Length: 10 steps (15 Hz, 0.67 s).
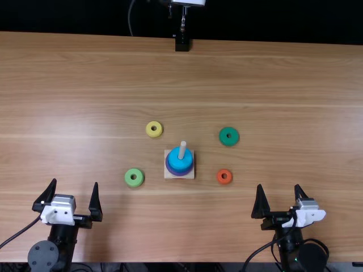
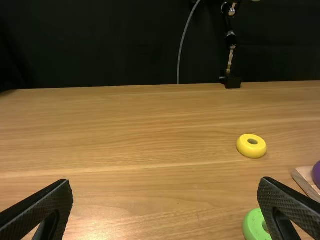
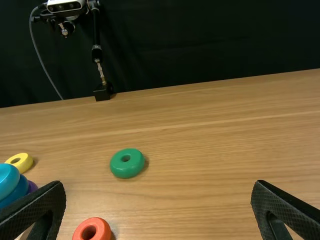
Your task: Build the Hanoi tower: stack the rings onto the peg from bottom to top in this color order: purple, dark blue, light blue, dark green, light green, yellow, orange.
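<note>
Top view has the peg [image 1: 182, 148] on its wooden base [image 1: 168, 175], ahead of and between the two tools, where either arm could plausibly serve it. From where I'm standing, three rings look threaded: the purple ring [image 1: 180, 173] lowest, then the dark blue ring [image 3: 19, 190] and the light blue ring [image 3: 6, 179], so the order seems right and dark green should come next.

That dark green ring [image 1: 229, 136] lies flat, forward of the right tool [image 1: 278, 186] and over to its left, with the orange ring [image 1: 224, 176] nearer that same tool. Ahead of the left tool [image 1: 75, 182] and off to its right sits the light green ring [image 1: 134, 178], the yellow ring [image 1: 153, 129] farther out. Lying apart on the worktop [image 1: 295, 90], each leaves room for a grip, I'd say.

Both tools have their fingers spread wide, with nothing between them, touching no ring. The right one looks handier for dark green.
</note>
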Each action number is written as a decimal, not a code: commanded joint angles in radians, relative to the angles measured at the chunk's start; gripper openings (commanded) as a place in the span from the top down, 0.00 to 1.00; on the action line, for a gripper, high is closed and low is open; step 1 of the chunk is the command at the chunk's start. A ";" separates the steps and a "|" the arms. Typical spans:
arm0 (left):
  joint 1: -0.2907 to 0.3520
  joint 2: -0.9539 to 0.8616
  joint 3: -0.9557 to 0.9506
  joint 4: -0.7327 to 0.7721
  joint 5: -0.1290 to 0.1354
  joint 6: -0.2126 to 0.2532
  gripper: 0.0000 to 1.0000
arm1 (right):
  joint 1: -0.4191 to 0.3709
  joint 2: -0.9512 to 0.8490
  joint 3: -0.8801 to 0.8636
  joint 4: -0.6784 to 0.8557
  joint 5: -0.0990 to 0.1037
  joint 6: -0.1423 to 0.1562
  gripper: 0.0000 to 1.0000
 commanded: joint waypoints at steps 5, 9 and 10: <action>0.014 -0.012 -0.022 -0.013 0.003 0.013 0.00 | -0.009 -0.013 -0.009 -0.015 -0.004 -0.001 0.00; 0.014 -0.012 -0.022 -0.013 0.003 0.013 0.00 | -0.004 -0.013 0.000 -0.001 0.000 -0.001 0.00; 0.014 -0.012 -0.022 -0.013 0.003 0.013 0.00 | -0.007 -0.013 0.022 0.016 0.001 -0.001 0.00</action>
